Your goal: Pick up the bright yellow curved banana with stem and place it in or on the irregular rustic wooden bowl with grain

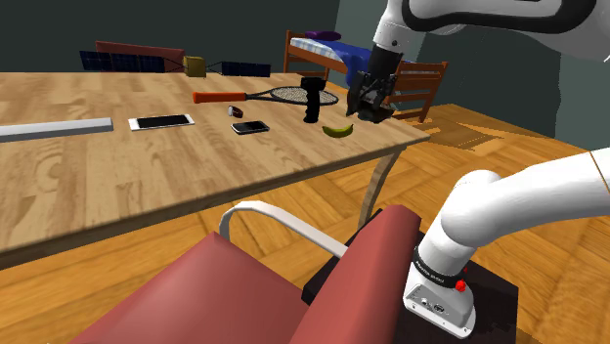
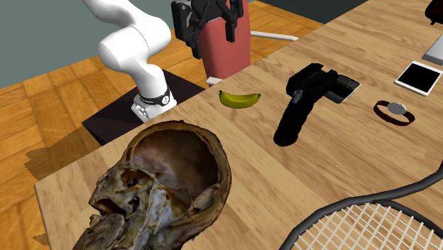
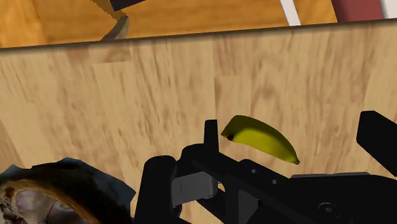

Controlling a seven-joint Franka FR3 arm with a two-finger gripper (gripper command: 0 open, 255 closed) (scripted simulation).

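Pale wooden worktop, near its edge: the small yellow curved banana is laid flat, long axis roughly along that edge, below the raised jaws, which are spread and empty; the rough brown wooden bowl is set nearby.

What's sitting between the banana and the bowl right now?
Nothing: in the second exterior view, bare tabletop separates the banana from the bowl.

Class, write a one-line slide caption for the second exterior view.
Open gripper hovers near a yellow banana on the table; the brown bowl sits apart.
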